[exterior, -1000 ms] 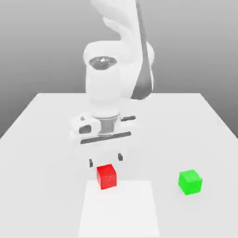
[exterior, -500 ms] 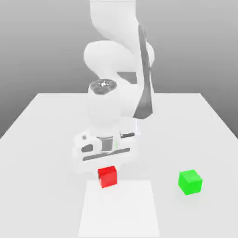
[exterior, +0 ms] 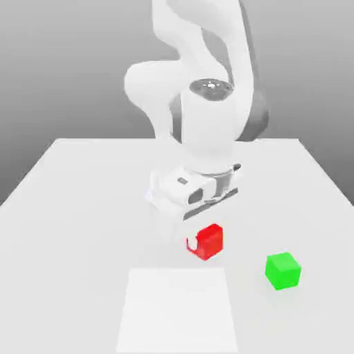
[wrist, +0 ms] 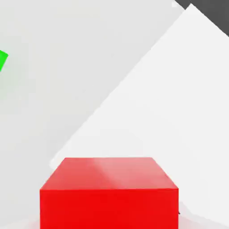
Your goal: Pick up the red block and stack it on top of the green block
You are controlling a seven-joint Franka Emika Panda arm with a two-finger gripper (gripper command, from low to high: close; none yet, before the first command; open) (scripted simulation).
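Above the worktop (exterior: 69,207), just off its surface: red block (exterior: 207,242) clamped in the end effector (exterior: 198,243), near the green block (exterior: 283,270). Probably light, rigid, matte enough to resist slipping; best gripped on opposite flat faces. Small bright cube, plain sides.

My arm (exterior: 207,83) is glossy white, built of rounded tubular segments with dark grey bands at the joints. A round cap with a grey centre tops my wrist. My hand housing (exterior: 190,193) is boxy, white, with dark recesses.
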